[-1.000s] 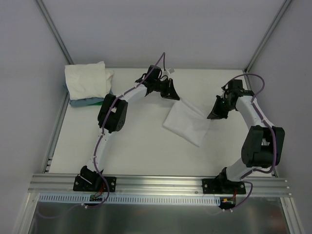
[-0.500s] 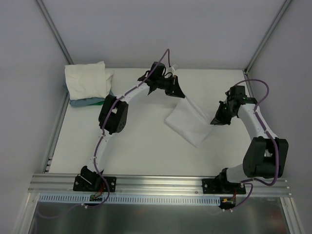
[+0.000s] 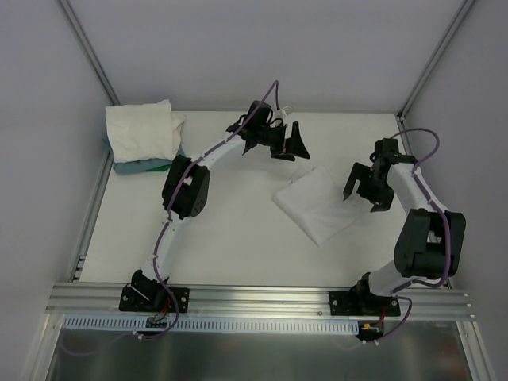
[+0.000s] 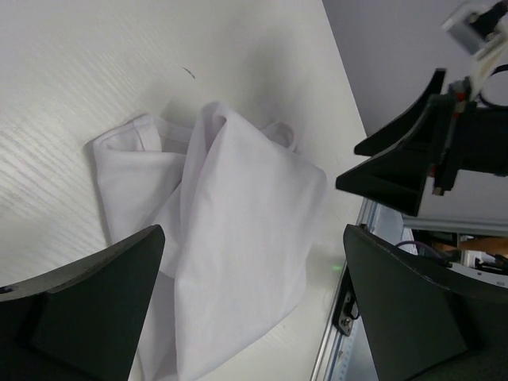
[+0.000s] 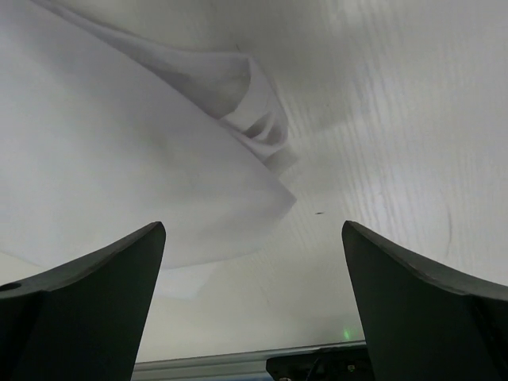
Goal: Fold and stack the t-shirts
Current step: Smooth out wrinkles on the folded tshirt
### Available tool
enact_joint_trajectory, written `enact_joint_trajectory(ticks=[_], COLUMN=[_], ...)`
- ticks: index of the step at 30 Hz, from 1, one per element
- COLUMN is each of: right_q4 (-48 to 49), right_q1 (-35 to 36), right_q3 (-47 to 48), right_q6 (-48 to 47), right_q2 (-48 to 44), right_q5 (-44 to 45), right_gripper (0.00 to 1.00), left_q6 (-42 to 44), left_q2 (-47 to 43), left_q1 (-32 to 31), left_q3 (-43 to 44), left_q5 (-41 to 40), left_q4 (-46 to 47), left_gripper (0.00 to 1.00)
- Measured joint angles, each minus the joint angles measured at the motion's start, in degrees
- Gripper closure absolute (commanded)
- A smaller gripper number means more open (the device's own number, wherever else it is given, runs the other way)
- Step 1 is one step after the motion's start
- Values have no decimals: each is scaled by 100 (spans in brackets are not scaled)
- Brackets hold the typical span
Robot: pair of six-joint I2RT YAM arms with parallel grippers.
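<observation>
The left gripper (image 3: 292,143) and right gripper (image 3: 363,190) gape empty. The folded t-shirt (image 3: 316,205) looks loose; carrying it to the stack (image 3: 143,131) could undo it.

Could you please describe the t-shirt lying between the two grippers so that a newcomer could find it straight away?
On the white table, look right of centre, between the open left gripper and right gripper. The folded t-shirt lies there alone, flat and set askew like a diamond, unlike the pile in the far left corner.
</observation>
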Motion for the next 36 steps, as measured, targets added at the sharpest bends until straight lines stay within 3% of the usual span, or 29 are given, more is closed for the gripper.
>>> enact_joint_trajectory(ticks=[8, 19, 27, 36], right_q4=[-122, -197, -155, 4], right_q1=[-4, -4, -4, 109], right_q3=[890, 472, 271, 133], right_q6=[-107, -85, -17, 109], right_q2=[-140, -457, -457, 85], right_q5=[387, -17, -459, -1537], right_gripper=[1, 1, 1, 1], left_q6=[223, 170, -184, -426], left_q2=[-33, -195, 101, 518], left_q1=[9, 9, -7, -22], left_q3=[-173, -601, -348, -352], left_q5=[-160, 59, 455, 667], left_q4=[-133, -105, 577, 599], left_gripper=[1, 1, 1, 1])
